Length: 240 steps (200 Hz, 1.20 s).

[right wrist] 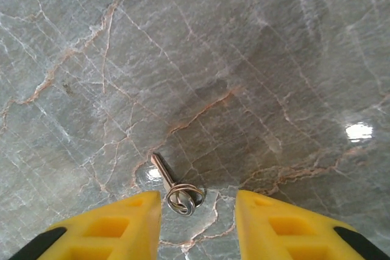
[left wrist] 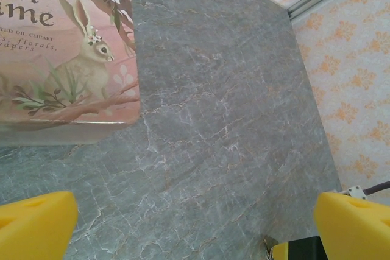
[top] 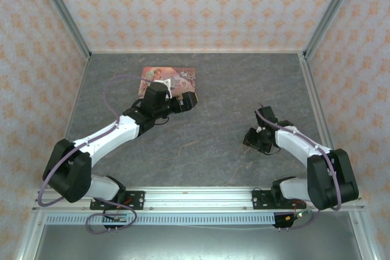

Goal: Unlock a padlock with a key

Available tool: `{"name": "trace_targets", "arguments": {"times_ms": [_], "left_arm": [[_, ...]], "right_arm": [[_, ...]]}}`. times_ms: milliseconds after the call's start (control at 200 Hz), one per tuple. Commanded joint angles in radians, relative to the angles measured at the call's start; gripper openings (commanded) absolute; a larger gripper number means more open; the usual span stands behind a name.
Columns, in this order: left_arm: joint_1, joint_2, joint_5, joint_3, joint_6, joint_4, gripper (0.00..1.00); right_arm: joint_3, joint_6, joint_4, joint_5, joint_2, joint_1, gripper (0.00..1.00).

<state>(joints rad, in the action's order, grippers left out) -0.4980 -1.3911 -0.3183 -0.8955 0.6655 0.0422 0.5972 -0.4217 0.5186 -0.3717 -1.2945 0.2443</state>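
The right hand (right wrist: 198, 211), half-spread, straddles the key (right wrist: 170, 181) without pinching it. Its shaft points to 11 o'clock, with the ring end nearest the hand.

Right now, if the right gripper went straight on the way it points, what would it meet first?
Most likely the key, whose ring lies between the spread fingers of the right gripper, on the grey table. The jaws stand apart on either side of it; the height above it is unclear.
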Motion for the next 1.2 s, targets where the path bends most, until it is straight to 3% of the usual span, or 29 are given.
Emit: {"name": "trace_targets", "arguments": {"times_ms": [0,335,846,1196], "left_arm": [[-0.009,-0.011,-0.002,-0.032,0.008,-0.005,1.00],[-0.010,-0.025,0.002,-0.046,0.006,-0.019,1.00],[-0.010,-0.028,0.015,-0.061,-0.001,-0.050,1.00],[-0.010,-0.016,0.028,-0.063,-0.012,-0.070,1.00]], "right_arm": [[-0.013,0.014,-0.019,-0.010,-0.016,0.006,0.36],[-0.016,0.008,-0.026,-0.020,-0.036,0.021,0.33],[0.071,-0.016,0.006,0.071,-0.173,0.174,0.25],[0.091,-0.018,0.035,0.091,-0.120,0.178,0.17]]}}
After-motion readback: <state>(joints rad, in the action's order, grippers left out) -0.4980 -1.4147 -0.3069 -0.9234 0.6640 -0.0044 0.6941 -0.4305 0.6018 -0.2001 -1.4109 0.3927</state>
